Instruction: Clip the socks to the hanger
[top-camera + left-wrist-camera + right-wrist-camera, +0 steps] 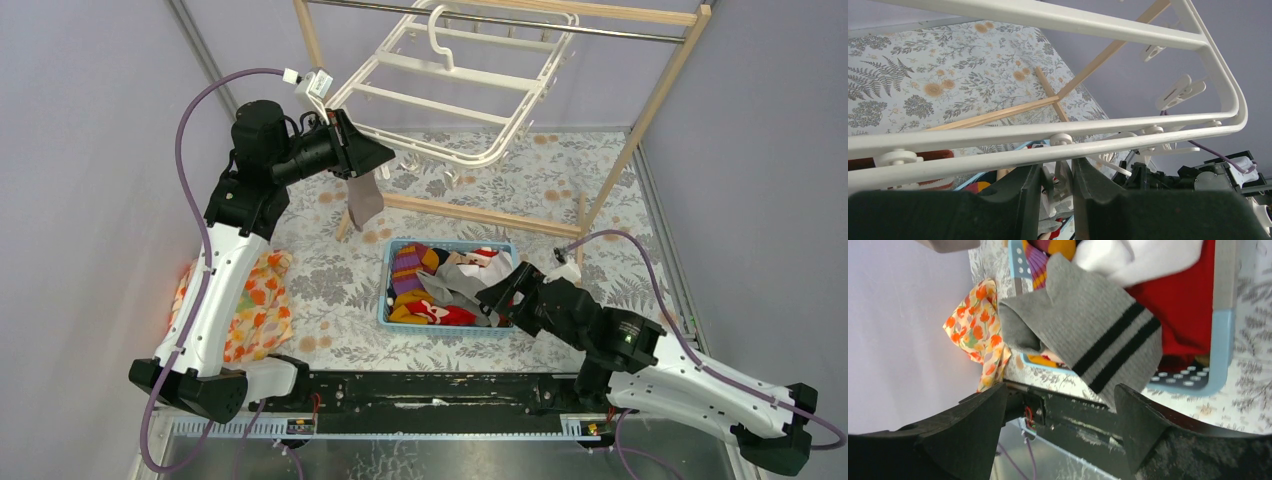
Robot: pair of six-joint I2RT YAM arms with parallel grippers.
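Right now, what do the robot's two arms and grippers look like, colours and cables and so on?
Both the left arm and right arm have white shells with black joints and bases. A purple cable loops along each. The left gripper and right gripper are matte black with broad wedge-shaped fingers.

lab booth, plain grey walls (80, 200)

The floral table (340, 280) carries a blue basket (450, 242), orange-flowered cloth (255, 310) and wooden rack (470, 213).
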